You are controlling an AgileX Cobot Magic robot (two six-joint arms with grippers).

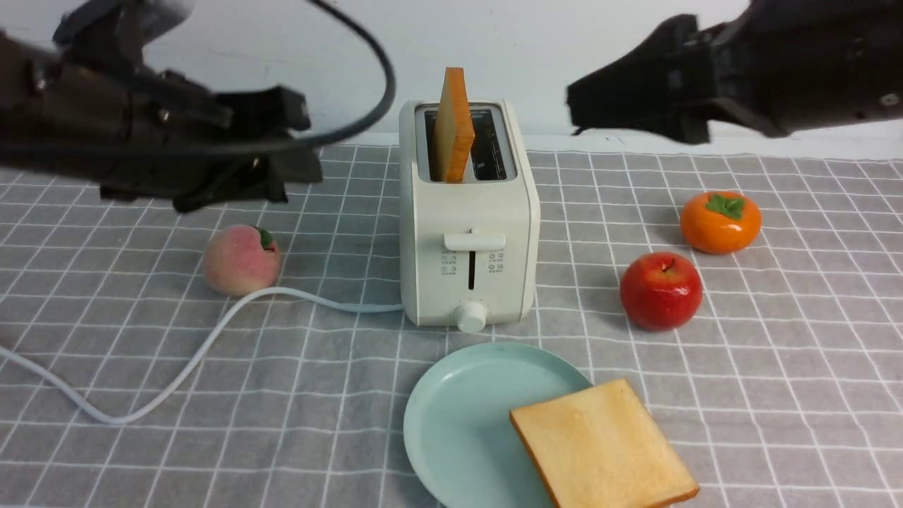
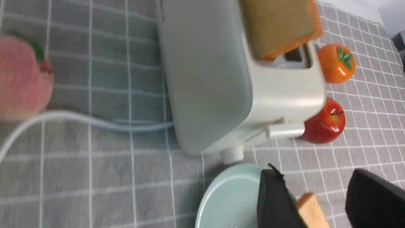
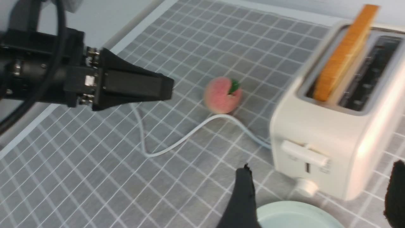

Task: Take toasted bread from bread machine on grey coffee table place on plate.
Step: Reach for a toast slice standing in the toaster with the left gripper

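One slice of toasted bread [image 1: 603, 444] lies down front, half on the plate [image 1: 451, 416], half hanging over its rim onto the counter [image 1: 776, 395]. The second slice [image 1: 453, 123] stands upright in the bread machine [image 1: 469, 240], left slot. Both arms hover high: left pincer [image 1: 303, 141] wide and empty, right pincer [image 1: 585, 106] wide too, nothing in it. Looks like the second fetch: a pincer must drop over that standing slice, straddle its faces and close.
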